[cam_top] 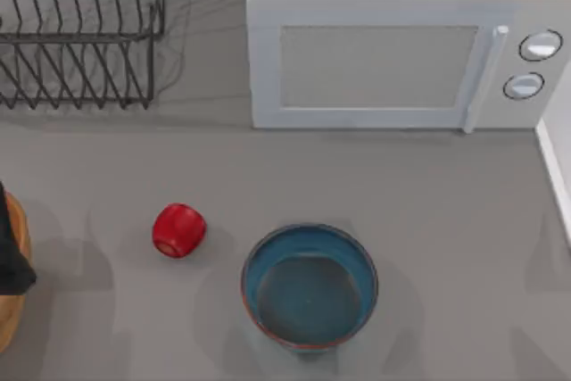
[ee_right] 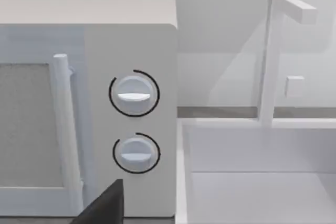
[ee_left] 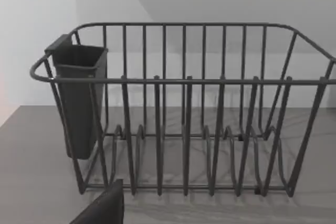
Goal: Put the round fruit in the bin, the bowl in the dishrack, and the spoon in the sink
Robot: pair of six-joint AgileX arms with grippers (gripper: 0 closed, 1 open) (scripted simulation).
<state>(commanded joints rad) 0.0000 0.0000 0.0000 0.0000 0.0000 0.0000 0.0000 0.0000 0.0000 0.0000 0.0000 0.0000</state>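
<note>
At the top view's left edge, near side: a dark shape over a tan curved object, cut off by the frame and hard to identify, perhaps part of the left arm.

Far left of the grey table: the dishrack, black wire, upright, with nothing in it. Seen closer from the left wrist view as rows of thin bars with a dark cutlery holder hung on one end. Low in that view, a dark wedge of the left gripper, well short of the rack; open or closed, impossible to tell.

Right of that, on the near half of the table: the round fruit, glossy red, resting on bare table. Just right of it and slightly nearer, not touching: the bowl, upright, blue-teal inside, reddish-brown rim.

Far centre to far right: a white microwave, door shut, vertical handle and two knobs at its right end.

Far right: the sink, a white basin just beside the microwave, with a white faucet rising behind it. In the right wrist view, a dark wedge of the right gripper facing the knobs; state likewise impossible to tell.
</note>
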